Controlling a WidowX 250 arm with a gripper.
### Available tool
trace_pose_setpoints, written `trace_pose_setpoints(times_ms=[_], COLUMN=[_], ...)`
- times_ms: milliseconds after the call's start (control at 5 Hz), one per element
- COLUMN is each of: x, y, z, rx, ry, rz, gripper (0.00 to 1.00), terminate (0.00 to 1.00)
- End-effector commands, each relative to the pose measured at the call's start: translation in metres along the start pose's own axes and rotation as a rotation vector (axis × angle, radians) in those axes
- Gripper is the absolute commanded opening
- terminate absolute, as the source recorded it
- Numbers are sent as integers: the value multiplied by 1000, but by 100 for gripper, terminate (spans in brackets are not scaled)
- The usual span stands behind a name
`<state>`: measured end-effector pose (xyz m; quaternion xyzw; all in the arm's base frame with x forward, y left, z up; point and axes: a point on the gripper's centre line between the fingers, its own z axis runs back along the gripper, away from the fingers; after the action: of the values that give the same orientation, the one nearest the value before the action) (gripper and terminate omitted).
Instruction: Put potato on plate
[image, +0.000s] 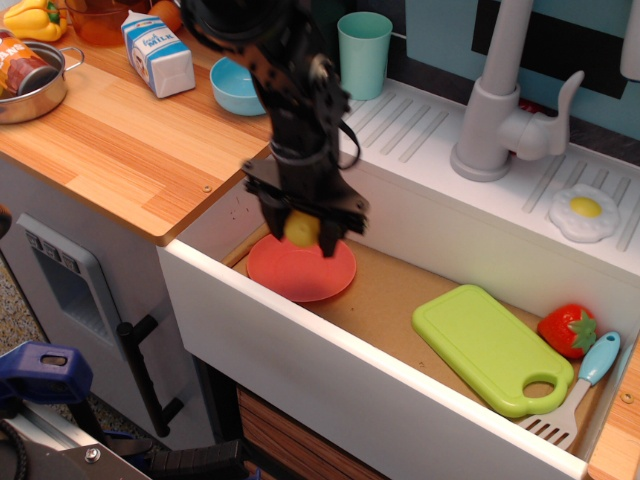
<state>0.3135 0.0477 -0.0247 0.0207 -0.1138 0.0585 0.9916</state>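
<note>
The pale-yellow potato (300, 229) is held between the black fingers of my gripper (302, 232). The gripper is shut on it and hangs just above the coral-pink plate (300, 275). The plate lies flat on the sink floor at its left end, its far part hidden behind the gripper. The potato sits over the plate's far half and I cannot tell whether it touches the plate.
A green cutting board (490, 345), a toy strawberry (568, 330) and a blue-handled spatula (580, 385) lie at the sink's right. A fried egg (585, 210), faucet (495, 100) and teal cup (364, 55) stand behind. A blue bowl (235, 88), milk carton (158, 52) and pot (30, 75) are on the wooden counter.
</note>
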Motion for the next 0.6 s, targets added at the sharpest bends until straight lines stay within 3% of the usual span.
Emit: trace_pose_setpoints(times_ms=[0,200,400], x=[8,9,9], y=[11,15,17], z=[-12,-17,-19], rx=[-28,-53,-58], ry=[-68,-67,-68], rz=[-28,-38,-46], gripper=[0,100,100], terminate=[0,0,0])
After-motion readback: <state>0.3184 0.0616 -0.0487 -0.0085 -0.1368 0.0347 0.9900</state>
